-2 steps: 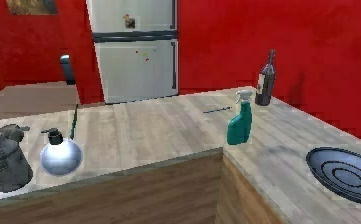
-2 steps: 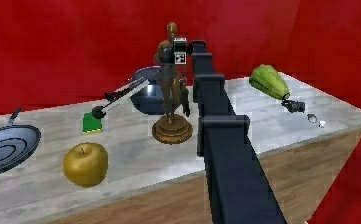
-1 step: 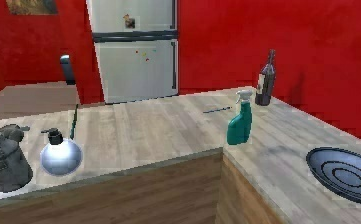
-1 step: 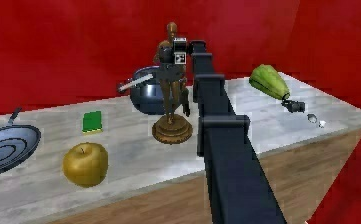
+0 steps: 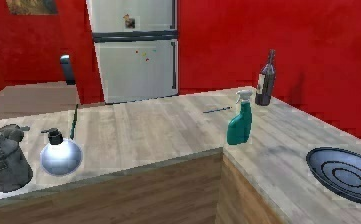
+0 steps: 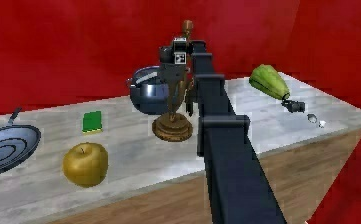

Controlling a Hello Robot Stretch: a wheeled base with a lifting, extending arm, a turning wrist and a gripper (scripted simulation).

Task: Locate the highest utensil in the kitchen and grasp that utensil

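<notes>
In the forward view the desk (image 5: 138, 130) carried a dark kettle (image 5: 8, 155) at its left end and a round silver pot (image 5: 60, 155) beside it. Just behind the pot lay a thin dark stick (image 5: 75, 120), its long axis running away from the camera. Farther right a thin grey utensil (image 5: 220, 105) lay flat with its length running across the desk, just left of a teal spray bottle (image 5: 240, 120). A dark bottle (image 5: 265, 80) stood behind that, and a pan (image 5: 340, 170) sat at the right edge. Either slim piece might have been the task's thing. Both lay at desk height, so I could not tell which was highest.

In the arm side view the pan came first, then a green sponge (image 6: 92, 122), an apple (image 6: 85, 163), a shiny bowl (image 6: 148, 88) and a brown upright stand (image 6: 175, 127). The fingers (image 6: 174, 90) hung against that stand's stem at the end of the arm (image 6: 223, 140). I could not tell whether they were spread or pressed together. Nor could I tell whether they held anything, with the stand and bowl right behind them.

Right of the arm lay a green vegetable (image 6: 268, 80) and a small grey piece (image 6: 300, 110), too small to name. If that piece was the utensil, it lay across the arm from the fingers, so the reach would have to shift toward the view's right.
</notes>
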